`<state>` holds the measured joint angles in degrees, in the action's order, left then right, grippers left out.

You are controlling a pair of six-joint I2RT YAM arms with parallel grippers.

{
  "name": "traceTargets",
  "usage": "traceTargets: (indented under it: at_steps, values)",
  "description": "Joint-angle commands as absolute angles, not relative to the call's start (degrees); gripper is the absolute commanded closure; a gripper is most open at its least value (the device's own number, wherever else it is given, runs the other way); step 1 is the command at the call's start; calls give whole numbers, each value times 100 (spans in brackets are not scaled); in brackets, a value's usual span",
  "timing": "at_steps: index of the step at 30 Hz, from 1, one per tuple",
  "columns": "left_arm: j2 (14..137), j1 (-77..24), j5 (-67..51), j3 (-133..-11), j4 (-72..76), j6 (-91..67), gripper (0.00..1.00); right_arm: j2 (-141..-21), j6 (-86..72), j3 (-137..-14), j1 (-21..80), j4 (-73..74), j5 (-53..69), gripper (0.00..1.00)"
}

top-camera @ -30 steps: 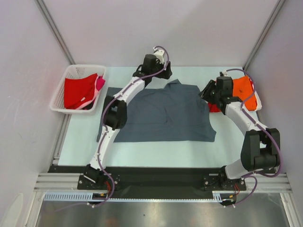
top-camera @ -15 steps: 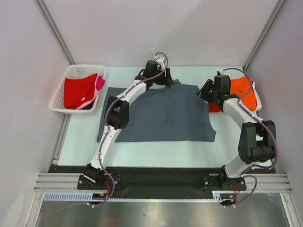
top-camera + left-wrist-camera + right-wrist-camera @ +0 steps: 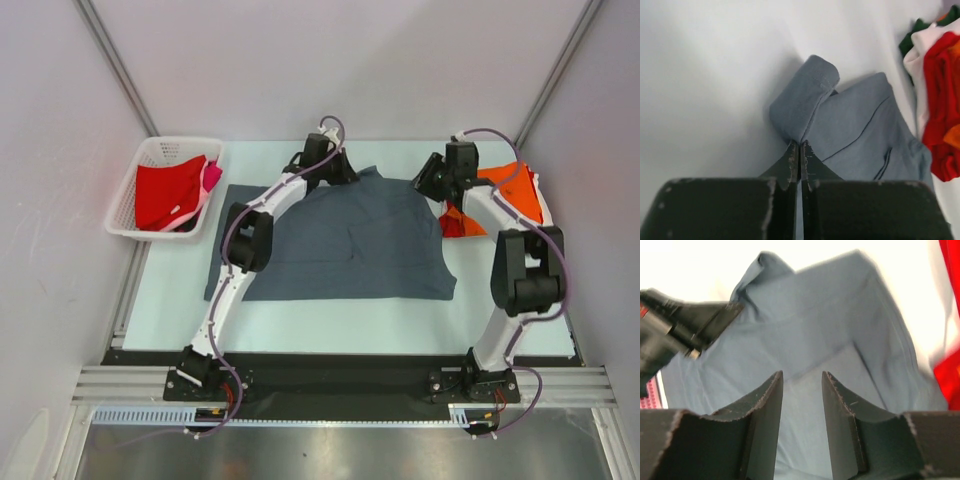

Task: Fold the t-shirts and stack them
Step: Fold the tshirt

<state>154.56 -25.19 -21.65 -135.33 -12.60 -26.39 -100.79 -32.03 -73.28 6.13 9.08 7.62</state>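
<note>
Slate-grey t-shirt (image 3: pixel 350 240) — spread on surface, right of lattice basket (image 3: pixel 123 195). Left gripper (image 3: pixel 800 145): jaws clenched on its far edge. Right gripper (image 3: pixel 802 377): just swung in over it, jaws released — fold likely imminent.

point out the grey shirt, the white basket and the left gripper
grey shirt (image 3: pixel 370 245): top external view, middle of its body
white basket (image 3: pixel 170 150): top external view, its far wall
left gripper (image 3: pixel 800 147): left wrist view, between its closed fingertips
</note>
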Motion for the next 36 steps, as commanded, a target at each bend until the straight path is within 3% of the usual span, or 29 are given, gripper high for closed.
traceTargets:
  at_steps: [1, 13, 20, 25, 29, 36]
  values:
    - [15293, -2155, -2715, -13282, -186, -3591, 100, -10842, -3112, -8267, 545, 1010, 791, 59]
    - [14932, -1811, -2742, -12173, 448, -4315, 99, -13217, -2602, -11221, 808, 2038, 747, 57]
    - [14933, -1819, -2839, -12155, 580, -4263, 65, -13913, -2022, -12164, 1151, 2058, 764, 59]
    - [14871, -1837, -2856, -12208, 694, -4175, 50, -14027, -1233, -12251, 1415, 1758, 607, 52]
    - [14845, -1854, -2865, -12269, 764, -4166, 44, -14352, -783, -12690, 1468, 1793, 431, 51]
    - [14748, -1872, -2725, -12384, 800, -3982, 43, -14933, -589, -13396, 1441, 2426, 0, 54]
